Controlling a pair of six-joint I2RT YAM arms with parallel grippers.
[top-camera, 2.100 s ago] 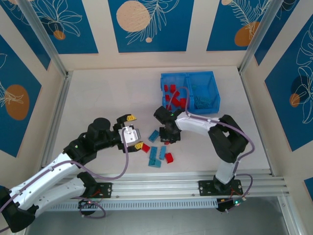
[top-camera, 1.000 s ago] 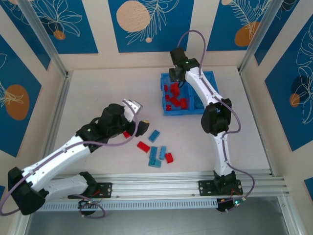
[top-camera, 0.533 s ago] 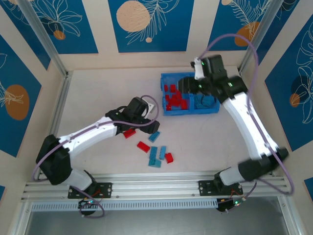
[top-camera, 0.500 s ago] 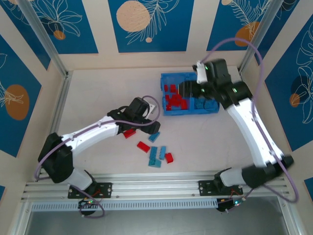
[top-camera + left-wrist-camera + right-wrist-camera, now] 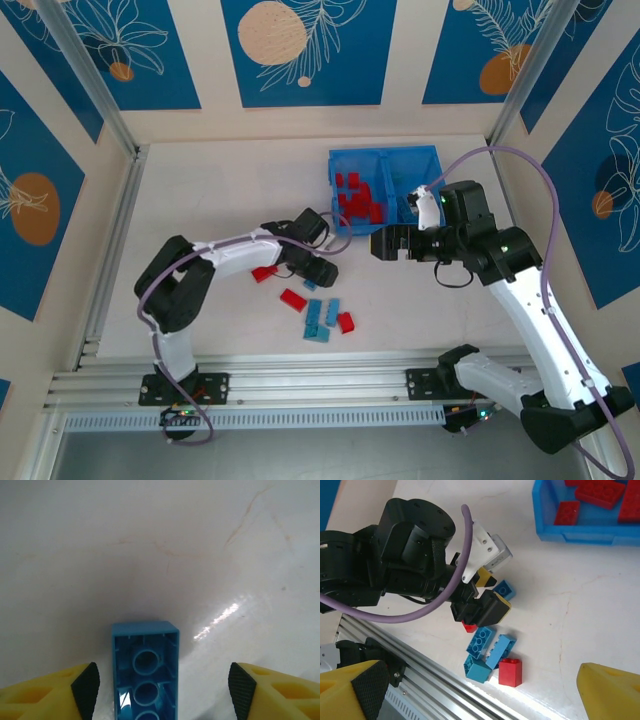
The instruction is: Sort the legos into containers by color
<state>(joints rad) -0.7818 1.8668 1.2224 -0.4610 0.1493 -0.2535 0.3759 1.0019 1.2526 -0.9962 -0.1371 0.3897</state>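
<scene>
Straddling a light blue lego [image 5: 145, 675], left end effector [image 5: 163, 687] spread, right end effector [image 5: 386, 244] spread wide

Loose on the desk [image 5: 210, 190] lay three red legos [image 5: 293, 300] and four light blue legos [image 5: 315, 316], seven in all. There was one bin [image 5: 333, 190], split into two compartments. The left compartment [image 5: 360, 163] held a heap of red pieces, at least six, too overlapped for a sure count. The number of light blue pieces in the right compartment [image 5: 410, 168] could not be told, since much of it was covered. Two arms reached over the desk, each with one pincer: the left pincer [image 5: 162, 682] and the right pincer [image 5: 383, 244].
</scene>
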